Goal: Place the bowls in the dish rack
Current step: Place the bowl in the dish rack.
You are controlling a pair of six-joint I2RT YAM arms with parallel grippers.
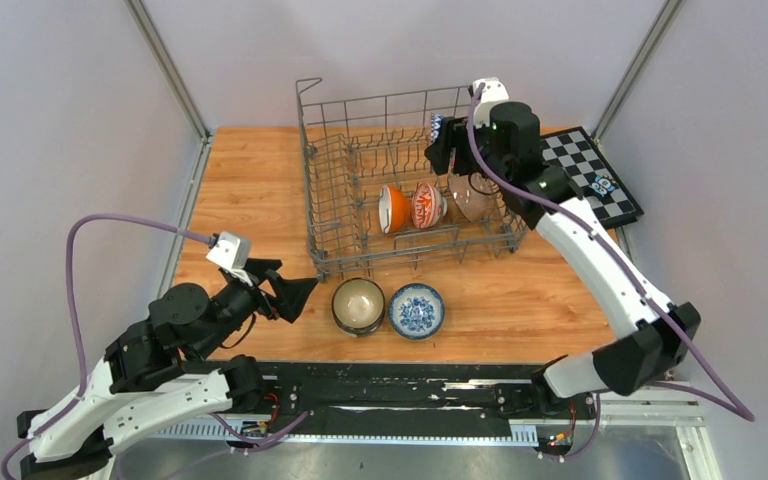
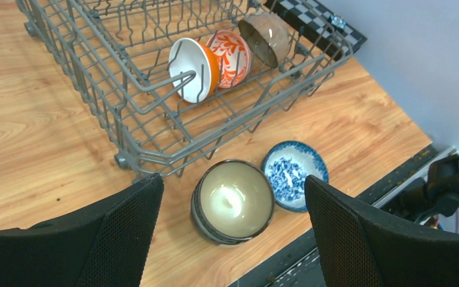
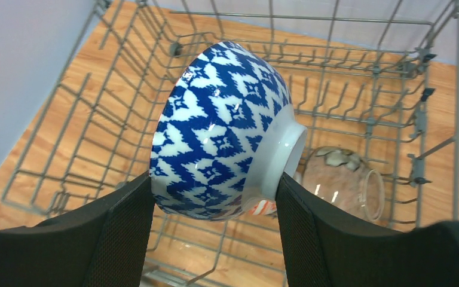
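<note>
The grey wire dish rack [image 1: 312,190] stands at the back of the table. An orange bowl [image 1: 393,208], a red-white patterned bowl [image 1: 427,204] and a brownish bowl [image 1: 472,197] rest on edge in its front row. My right gripper [image 3: 215,179] is shut on a blue-and-white zigzag bowl [image 3: 221,131], held on its side above the rack's back right part [image 3: 358,89]. A dark-rimmed beige bowl [image 2: 233,200] and a blue-flowered bowl [image 2: 293,173] sit upright on the table in front of the rack. My left gripper [image 2: 233,177] hovers open to the left of the beige bowl, with nothing between its fingers.
A black-and-white chequered board [image 1: 590,170] lies to the right of the rack. The rack's front left corner [image 2: 125,158] is close beside the beige bowl. The table's near edge with a black rail [image 1: 410,385] runs just in front of the two loose bowls.
</note>
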